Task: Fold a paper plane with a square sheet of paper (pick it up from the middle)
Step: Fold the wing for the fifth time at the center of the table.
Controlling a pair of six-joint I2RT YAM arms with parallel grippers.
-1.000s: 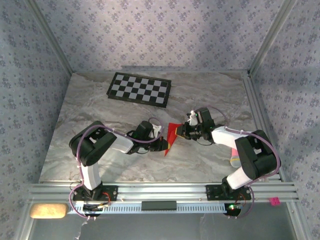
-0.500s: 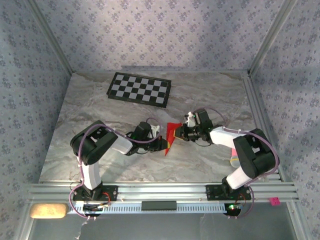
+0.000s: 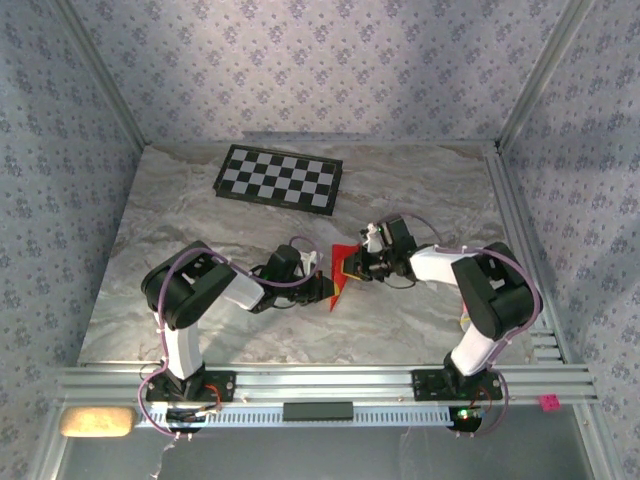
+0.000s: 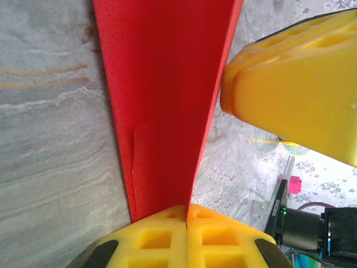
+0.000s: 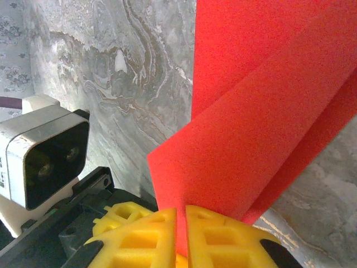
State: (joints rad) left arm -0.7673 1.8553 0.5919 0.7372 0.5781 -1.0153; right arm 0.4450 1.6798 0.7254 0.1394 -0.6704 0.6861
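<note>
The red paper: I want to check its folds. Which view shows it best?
Right wrist: the red paper is close up, its overlapping folded layers and edges distinct. Left wrist shows a narrow tapering strip with one small flap. Top external shows a small red patch, too small for creases.

Right wrist: paper (image 5: 262,111) is cut off at 12 and 3 o'clock, and its 6 o'clock tip is buried between the pinched pads of the right gripper (image 5: 181,215). Left wrist: the paper runs off at 12 o'clock, with its low end swallowed by the left gripper (image 4: 186,207). A yellow right finger (image 4: 295,84) is cropped at 3 o'clock. Top view: creases too small to read.
</note>
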